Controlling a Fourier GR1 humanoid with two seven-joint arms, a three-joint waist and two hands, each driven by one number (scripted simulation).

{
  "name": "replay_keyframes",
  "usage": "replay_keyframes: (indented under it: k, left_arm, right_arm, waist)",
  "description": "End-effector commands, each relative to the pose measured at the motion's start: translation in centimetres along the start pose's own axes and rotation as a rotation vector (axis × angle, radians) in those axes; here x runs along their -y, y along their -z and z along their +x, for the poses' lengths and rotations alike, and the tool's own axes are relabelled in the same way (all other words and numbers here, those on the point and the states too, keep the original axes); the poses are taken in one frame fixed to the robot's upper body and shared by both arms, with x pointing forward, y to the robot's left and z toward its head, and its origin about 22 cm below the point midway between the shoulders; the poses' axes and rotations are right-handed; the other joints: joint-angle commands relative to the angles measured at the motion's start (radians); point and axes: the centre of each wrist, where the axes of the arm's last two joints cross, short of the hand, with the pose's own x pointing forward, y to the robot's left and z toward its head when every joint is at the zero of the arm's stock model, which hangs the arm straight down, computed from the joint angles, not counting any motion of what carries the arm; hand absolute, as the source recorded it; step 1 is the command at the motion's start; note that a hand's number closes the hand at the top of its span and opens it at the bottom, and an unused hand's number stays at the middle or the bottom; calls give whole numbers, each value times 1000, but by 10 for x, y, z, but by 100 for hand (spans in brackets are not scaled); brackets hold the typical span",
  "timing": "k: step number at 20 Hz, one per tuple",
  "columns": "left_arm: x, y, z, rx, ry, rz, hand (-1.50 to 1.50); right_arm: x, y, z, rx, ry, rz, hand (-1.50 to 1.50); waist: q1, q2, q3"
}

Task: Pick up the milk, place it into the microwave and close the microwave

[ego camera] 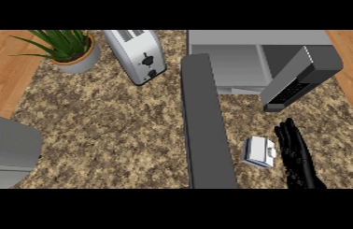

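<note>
1. A speckled brown granite counter (103,125) is filling most of the view, with strips of pale wood flooring showing at the upper left and upper right corners.
2. The right hand (298,153) is coming in from the lower right edge, black fingers (287,132) lying straight and close together, pointing up the view, curling round nothing.
3. The milk (260,151), a small white carton with a blue edge, is lying on the counter just beside the hand, on its left; whether the fingers are touching it cannot be told.
4. Left of the carton, the microwave door (203,130) is standing swung open, a long dark grey slab running down the view from the hinge side.
5. Above the hand and carton, the microwave (262,50) is sitting with its pale grey cavity exposed; its dark control panel is slanting down toward the fingertips.
6. Farther left, a silver toaster (138,55) is standing tilted in the view, and beyond it a potted plant (69,48) in a grey pot.
7. A grey rounded shape (17,151) is showing at the left edge; what it is cannot be told.
8. Count: one milk, one microwave, one toaster, one plant, one hand showing.
</note>
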Motion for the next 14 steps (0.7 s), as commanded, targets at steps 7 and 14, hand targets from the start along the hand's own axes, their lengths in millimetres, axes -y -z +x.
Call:
replay_keyframes:
  k: [7, 14]
  left_arm:
    - [-20, -22, 14, 0, -9, -11, -150]
    - [-29, -22, 10, -14, -3, -20, -150]
  right_arm:
    - [13, -13, -84, -106, -24, -76, -150]
    - [42, -4, -121, -140, -54, -159, -150]
  waist:
    - [4, 0, 0]
    - [5, 1, 0]
